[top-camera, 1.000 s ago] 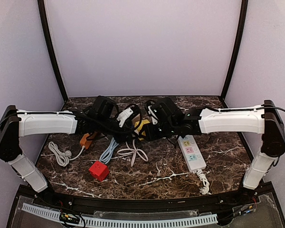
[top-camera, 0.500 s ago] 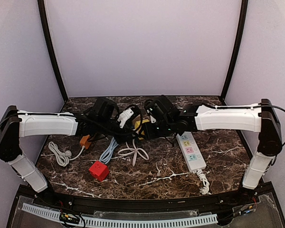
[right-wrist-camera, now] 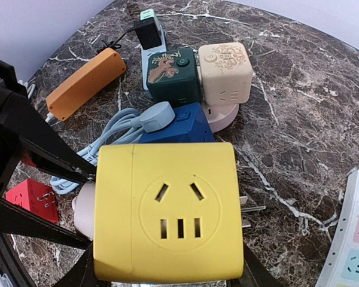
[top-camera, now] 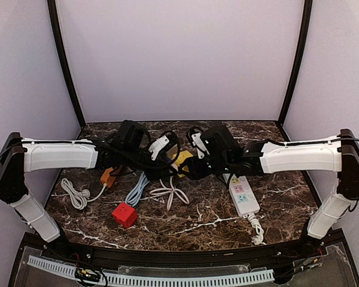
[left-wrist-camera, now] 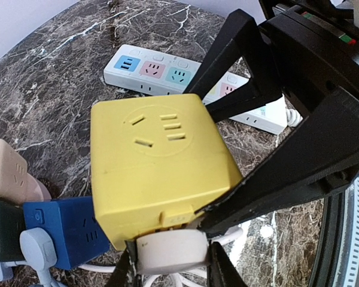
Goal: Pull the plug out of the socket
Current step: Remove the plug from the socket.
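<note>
Left gripper (left-wrist-camera: 172,270) here, pinched narrow on the white plug (left-wrist-camera: 170,251), which sits flush against the yellow cube socket (left-wrist-camera: 155,173). My right gripper (right-wrist-camera: 167,278) clamps that cube, wider, over mid-table (right-wrist-camera: 299,89).

A robotics lab test cell: two white-and-black arms (top-camera: 54,155) bolted at the near edge of a dark marble counter (top-camera: 275,209), boxed in by plain lilac walls (top-camera: 179,60) and black frame poles (top-camera: 66,66). A white power strip (top-camera: 242,192) and a red cube socket lie among cables, a yellow cube socket held above them.

Right hand (top-camera: 191,167) with the yellow cube socket (top-camera: 182,158) now slightly farther right, forearm a little lower.
</note>
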Robot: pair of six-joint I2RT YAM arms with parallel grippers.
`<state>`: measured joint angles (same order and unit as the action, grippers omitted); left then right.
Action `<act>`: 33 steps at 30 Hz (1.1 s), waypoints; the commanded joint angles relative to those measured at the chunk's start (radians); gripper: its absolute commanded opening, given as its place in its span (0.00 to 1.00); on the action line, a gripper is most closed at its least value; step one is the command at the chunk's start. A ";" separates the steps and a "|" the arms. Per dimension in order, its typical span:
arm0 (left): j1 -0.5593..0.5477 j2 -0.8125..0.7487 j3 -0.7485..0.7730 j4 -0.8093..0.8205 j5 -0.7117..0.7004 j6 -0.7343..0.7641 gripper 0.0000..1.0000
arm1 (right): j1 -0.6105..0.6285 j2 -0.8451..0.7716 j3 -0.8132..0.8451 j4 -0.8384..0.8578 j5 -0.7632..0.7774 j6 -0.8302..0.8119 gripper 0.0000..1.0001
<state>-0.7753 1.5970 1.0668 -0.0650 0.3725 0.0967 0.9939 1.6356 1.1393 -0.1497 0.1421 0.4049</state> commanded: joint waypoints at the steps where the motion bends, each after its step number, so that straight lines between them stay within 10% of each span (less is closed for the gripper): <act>1: 0.029 0.002 0.036 -0.045 0.114 -0.010 0.01 | 0.018 -0.053 -0.034 0.023 -0.027 -0.137 0.00; 19: 0.031 -0.039 -0.021 0.024 0.013 -0.012 0.01 | 0.031 0.080 0.154 -0.317 0.354 0.103 0.00; 33: 0.029 -0.049 -0.034 0.049 0.013 -0.028 0.01 | -0.017 0.117 0.200 -0.362 0.317 0.229 0.00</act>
<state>-0.7551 1.6062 1.0500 -0.0071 0.3851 0.0929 1.0386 1.7195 1.3308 -0.4049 0.3283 0.5789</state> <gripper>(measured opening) 0.265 0.516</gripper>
